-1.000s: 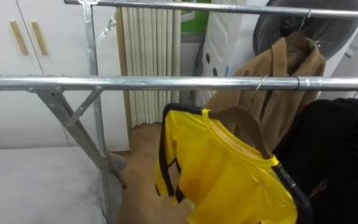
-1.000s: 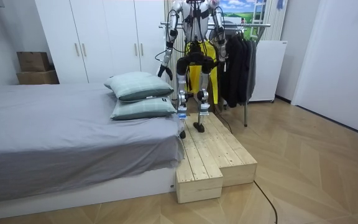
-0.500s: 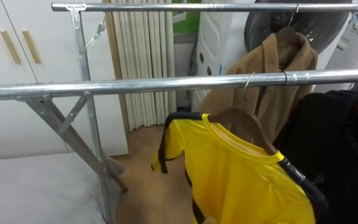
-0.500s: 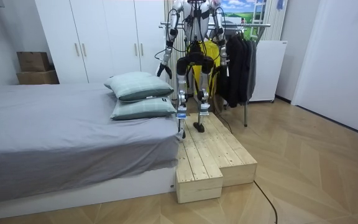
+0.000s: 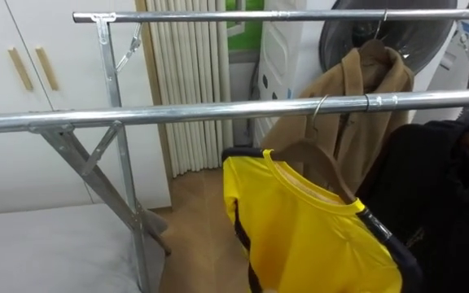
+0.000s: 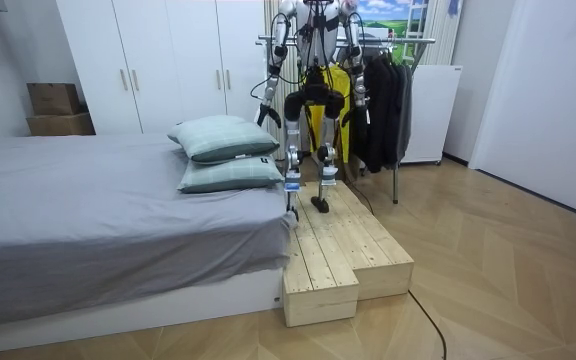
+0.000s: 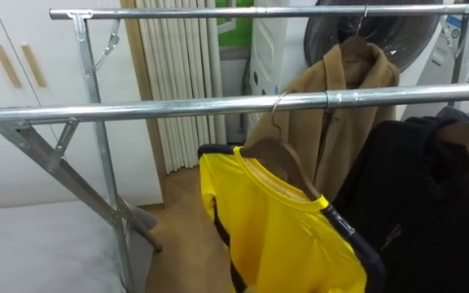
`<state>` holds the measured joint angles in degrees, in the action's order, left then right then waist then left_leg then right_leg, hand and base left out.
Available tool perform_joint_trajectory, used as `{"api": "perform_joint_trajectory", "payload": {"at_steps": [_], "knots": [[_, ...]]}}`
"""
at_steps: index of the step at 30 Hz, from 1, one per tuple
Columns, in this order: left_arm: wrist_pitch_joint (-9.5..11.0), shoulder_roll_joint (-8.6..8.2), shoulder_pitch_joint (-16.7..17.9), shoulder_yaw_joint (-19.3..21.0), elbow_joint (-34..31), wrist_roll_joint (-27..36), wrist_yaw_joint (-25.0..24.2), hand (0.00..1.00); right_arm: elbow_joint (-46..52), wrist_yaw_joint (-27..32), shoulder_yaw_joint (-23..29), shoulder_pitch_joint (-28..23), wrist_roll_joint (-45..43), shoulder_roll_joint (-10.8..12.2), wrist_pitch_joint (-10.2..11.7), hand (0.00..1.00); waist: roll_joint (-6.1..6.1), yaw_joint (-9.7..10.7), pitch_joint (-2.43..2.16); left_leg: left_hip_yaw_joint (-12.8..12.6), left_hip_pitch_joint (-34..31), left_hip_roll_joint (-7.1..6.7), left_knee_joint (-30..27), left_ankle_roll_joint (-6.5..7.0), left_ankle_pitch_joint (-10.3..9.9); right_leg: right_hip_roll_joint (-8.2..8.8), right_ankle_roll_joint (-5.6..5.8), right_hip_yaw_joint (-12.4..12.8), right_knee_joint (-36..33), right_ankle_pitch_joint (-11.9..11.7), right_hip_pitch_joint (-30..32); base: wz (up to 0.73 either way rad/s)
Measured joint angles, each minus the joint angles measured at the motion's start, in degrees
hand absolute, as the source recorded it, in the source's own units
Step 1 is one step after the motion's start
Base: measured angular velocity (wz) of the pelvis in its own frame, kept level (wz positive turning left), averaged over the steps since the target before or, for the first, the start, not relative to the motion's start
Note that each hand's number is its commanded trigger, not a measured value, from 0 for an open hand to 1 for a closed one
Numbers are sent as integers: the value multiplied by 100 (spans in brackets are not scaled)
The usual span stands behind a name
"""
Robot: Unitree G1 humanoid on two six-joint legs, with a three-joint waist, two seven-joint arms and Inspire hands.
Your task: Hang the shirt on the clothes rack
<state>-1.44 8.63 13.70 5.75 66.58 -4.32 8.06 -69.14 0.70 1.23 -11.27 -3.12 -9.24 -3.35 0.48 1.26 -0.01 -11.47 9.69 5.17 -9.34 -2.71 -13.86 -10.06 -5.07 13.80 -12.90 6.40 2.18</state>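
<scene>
Swung inward since a second ago, the yellow shirt (image 5: 308, 236) now hangs with its loose sleeve straight below the front rail (image 5: 177, 115).
Its wooden hanger (image 5: 316, 159) hooks over that rail, tilted down toward the black garment (image 5: 450, 195); a brush from either hand could slip it off. The left hand (image 6: 264, 95) and right hand (image 6: 360, 98) sit below the rail, and the left hand's fingers are wide open, but I cannot tell how the right hand's fingers are set.
</scene>
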Motion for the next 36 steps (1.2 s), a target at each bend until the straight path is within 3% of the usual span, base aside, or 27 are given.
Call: {"api": "perform_joint_trajectory", "payload": {"at_steps": [6,18,24,28,36], "knots": [[0,-90,-48,-22,-1,15,-44,0,4,55,-2,93,2,9,4,0,61,-13,3,77,-9,-6,1,2,-1,1,18,5,0,-14,-7,4],[4,-74,-195,-64,-13,60,-274,0,9,150,-377,130,83,35,6,0,-9,-18,-4,82,-10,-13,-7,2,-1,2,61,12,-10,-26,2,0],[3,4,-232,-266,-7,380,-527,0,11,178,-449,246,109,41,14,0,39,-19,20,68,-69,-16,-8,4,-2,11,39,-1,15,-77,59,0],[3,7,-216,-266,7,643,-697,0,38,162,-441,260,452,46,92,0,73,-17,10,68,-99,-15,-13,3,-1,34,26,-126,11,-87,93,1],[4,6,-220,-264,7,1092,-888,0,35,153,-407,216,856,33,140,0,117,-12,0,67,-101,-5,-12,3,-1,34,24,-120,13,-66,86,1]]}}
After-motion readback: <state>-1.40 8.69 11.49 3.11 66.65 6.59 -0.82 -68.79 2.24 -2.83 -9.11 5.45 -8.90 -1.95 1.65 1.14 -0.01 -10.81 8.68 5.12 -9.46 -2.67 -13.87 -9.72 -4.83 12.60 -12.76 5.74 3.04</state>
